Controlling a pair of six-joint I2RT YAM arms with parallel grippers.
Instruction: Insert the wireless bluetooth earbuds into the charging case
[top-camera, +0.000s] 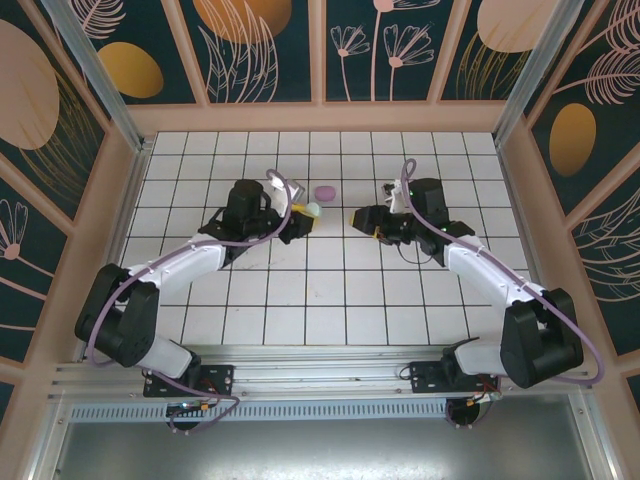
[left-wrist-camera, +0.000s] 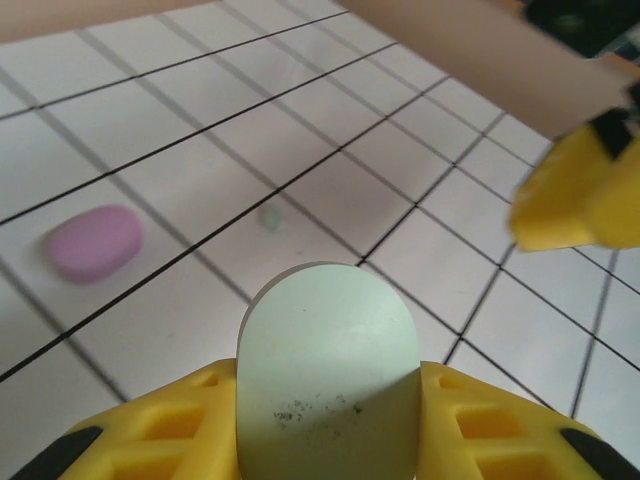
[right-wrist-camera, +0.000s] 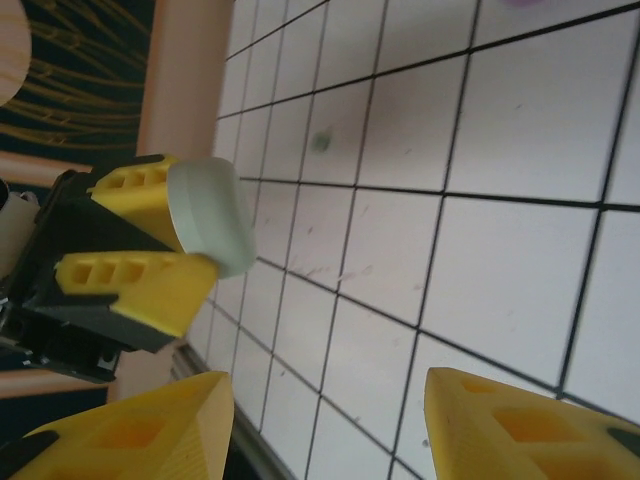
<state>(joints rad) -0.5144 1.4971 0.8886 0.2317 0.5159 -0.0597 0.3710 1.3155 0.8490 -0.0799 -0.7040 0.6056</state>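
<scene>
Now my left jaws are clamped on the mint green case above the tiled surface. My right jaws stand partly open, holding nothing.

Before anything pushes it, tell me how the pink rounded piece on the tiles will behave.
The pink rounded piece looks smooth and pebble-shaped, so it would probably slide or spin on the tiles rather than tip. It lies low and flat, so rolling seems unlikely. Being small, it is likely light.
</scene>
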